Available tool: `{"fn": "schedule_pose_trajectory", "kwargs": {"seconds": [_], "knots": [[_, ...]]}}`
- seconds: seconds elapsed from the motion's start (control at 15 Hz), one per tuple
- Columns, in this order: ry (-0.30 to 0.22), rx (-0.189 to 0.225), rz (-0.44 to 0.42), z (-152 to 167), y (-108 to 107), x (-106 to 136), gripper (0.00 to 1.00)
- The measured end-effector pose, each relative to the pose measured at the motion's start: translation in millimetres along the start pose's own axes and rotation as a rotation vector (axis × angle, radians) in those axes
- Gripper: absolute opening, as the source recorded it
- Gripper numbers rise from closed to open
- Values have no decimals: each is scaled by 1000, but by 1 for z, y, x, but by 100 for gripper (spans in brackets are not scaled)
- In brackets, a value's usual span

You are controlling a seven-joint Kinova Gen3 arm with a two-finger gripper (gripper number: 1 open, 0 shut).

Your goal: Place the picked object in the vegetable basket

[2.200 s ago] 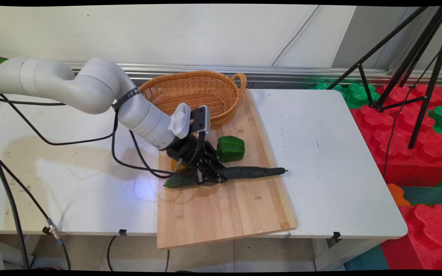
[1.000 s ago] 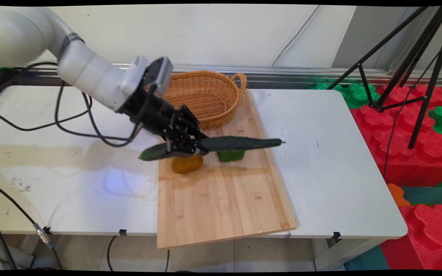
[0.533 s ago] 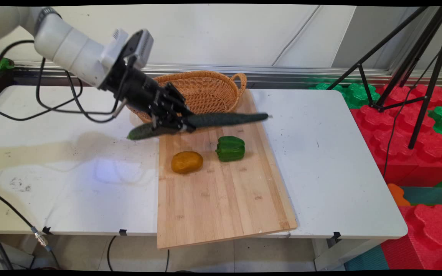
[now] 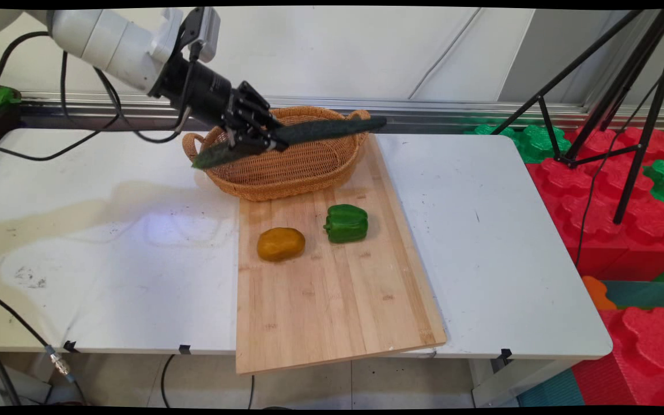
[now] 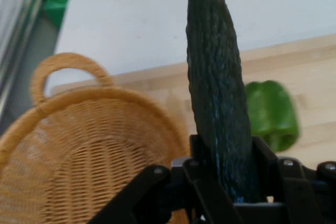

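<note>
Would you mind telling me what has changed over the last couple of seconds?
The gripper, shut on the cucumber, has lifted it off the cutting board and carried it up and back, over the wicker basket. The green pepper, the orange fruit and the basket stayed put.

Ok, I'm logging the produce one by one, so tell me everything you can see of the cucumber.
The cucumber is long, slim and dark green, with bumpy skin and tapered ends. It hangs in the air, roughly level with its right end tilted a little up, above the wicker basket in the main view. The black end effector is shut on it nearer its left end, fingers pressing both sides. Nothing else touches it.
</note>
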Motion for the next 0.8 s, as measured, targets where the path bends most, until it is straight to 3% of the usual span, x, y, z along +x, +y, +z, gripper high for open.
{"fn": "schedule_pose_trajectory", "kwargs": {"seconds": [0.4,0.8], "knots": [[-42,77,40,28,-40,-17,0],[-76,114,40,63,-67,-30,0]]}}
